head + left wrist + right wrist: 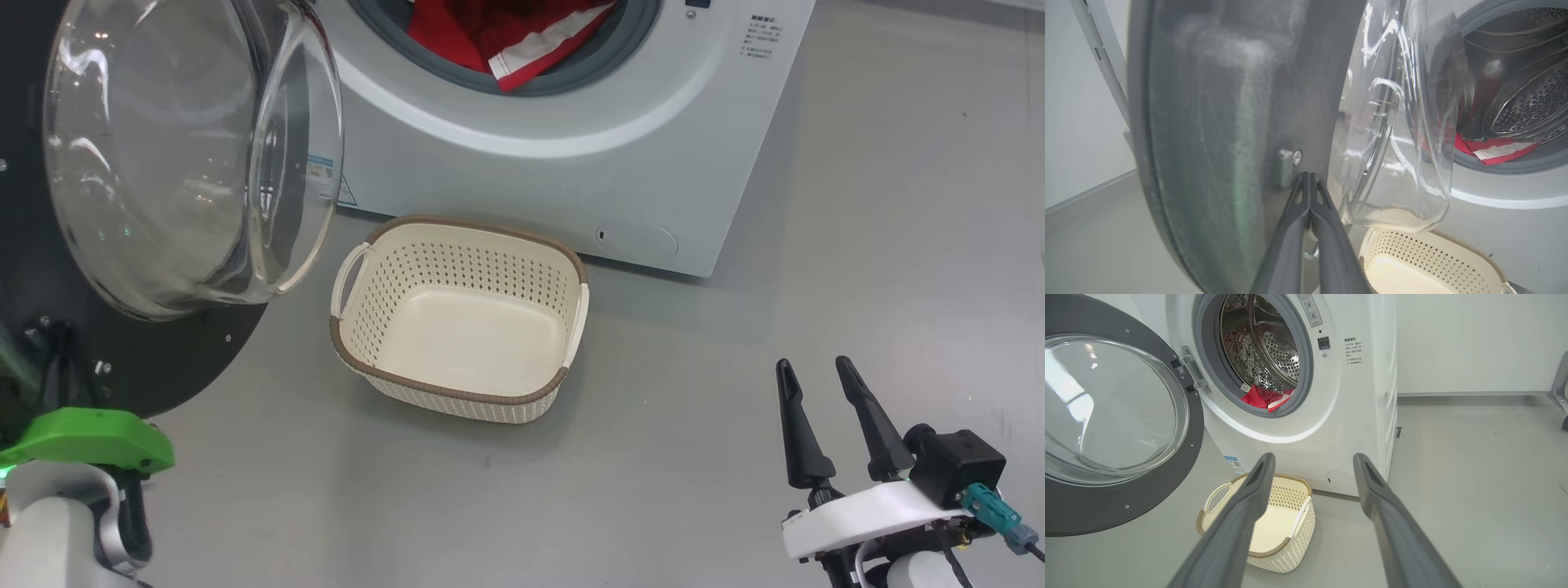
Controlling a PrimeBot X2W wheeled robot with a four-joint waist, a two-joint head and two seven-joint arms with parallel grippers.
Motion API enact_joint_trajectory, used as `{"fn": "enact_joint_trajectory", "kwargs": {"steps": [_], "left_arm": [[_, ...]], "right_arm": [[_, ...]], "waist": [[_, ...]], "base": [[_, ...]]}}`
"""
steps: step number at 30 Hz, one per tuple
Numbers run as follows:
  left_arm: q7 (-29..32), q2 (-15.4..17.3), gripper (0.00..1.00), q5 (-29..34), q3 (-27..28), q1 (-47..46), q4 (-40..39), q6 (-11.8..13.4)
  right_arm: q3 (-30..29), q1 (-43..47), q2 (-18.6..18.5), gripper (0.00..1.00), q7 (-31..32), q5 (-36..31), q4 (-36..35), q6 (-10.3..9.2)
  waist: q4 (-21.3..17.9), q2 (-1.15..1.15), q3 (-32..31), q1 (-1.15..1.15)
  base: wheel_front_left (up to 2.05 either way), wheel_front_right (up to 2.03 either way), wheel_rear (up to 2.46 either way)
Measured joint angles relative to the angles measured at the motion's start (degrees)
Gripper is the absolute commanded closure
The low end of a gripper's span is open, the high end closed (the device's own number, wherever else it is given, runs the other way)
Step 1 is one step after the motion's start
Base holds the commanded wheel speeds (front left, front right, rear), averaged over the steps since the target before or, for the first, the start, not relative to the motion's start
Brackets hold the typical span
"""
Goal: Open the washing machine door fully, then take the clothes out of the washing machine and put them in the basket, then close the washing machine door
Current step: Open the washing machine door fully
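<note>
your left gripper [1309, 176] has its two dark fingers pressed flat together with nothing between them, tips at the black inner face of the large round washing machine door [184, 155], just beside a small silver screw [1298, 157]; whether they touch it you cannot tell. that door, glossy black rim around a bulging clear glass bowl, stands swung out to the left of the big white front-loading washing machine [571, 188]. your right gripper [814, 366] hovers low on the right above the grey floor [857, 245], jaws spread wide and holding nothing, well apart from the machine. the clothes [506, 37], a bright red soft garment with white stripe panels, lie in the steel perforated drum [1278, 351], one fold draped over the grey rubber seal [1307, 375] at the bottom of the opening. the small cream perforated plastic basket [457, 231] with a brown woven-look rim sits on the floor just in front of the machine, below the opening and beside the open door.
</note>
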Motion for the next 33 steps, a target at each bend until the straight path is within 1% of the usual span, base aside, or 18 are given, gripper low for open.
{"fn": "enact_joint_trajectory", "kwargs": {"steps": [2,12,15,21,25,33], "left_arm": [[0.0,0.6,1.0,-1.2,1.4,-0.7,-0.2,0.0],[-0.3,4.6,1.0,-3.1,6.6,-3.1,-0.6,0.2],[0.4,5.7,1.0,-4.9,8.4,-4.0,-0.3,0.3],[0.9,9.9,1.0,-5.7,11.6,-7.3,1.1,0.3],[1.1,11.4,1.0,-5.8,12.2,-8.5,1.9,0.5],[1.1,12.3,1.0,-5.8,11.8,-10.6,3.7,0.4]], "right_arm": [[0.0,-0.4,-0.2,0.0,0.0,-0.1,-0.3,0.0],[0.2,-2.7,-1.1,0.0,1.4,-1.0,-1.8,-0.01],[0.1,-3.6,-1.3,0.0,1.6,-1.0,-2.4,-0.02],[-0.7,-4.6,-1.8,0.0,2.0,-1.0,-3.0,-0.08],[-1.2,-5.8,-2.2,0.0,2.0,-1.0,-3.1,-0.09],[-1.3,-7.0,-2.5,0.0,2.0,-1.1,-3.4,-0.08]], "waist": [[-0.1,0.0,0.8,0.0],[-1.0,0.0,5.9,0.0],[-1.4,0.0,7.6,0.0],[-2.0,0.0,11.5,0.0],[-2.3,0.0,13.3,0.0],[-2.5,0.0,15.4,0.0]], "base": [[0.0,0.0,0.0],[0.0,0.0,0.0],[0.0,0.0,0.0],[0.0,0.0,0.0],[0.0,0.0,0.0],[0.0,0.0,0.0]]}}
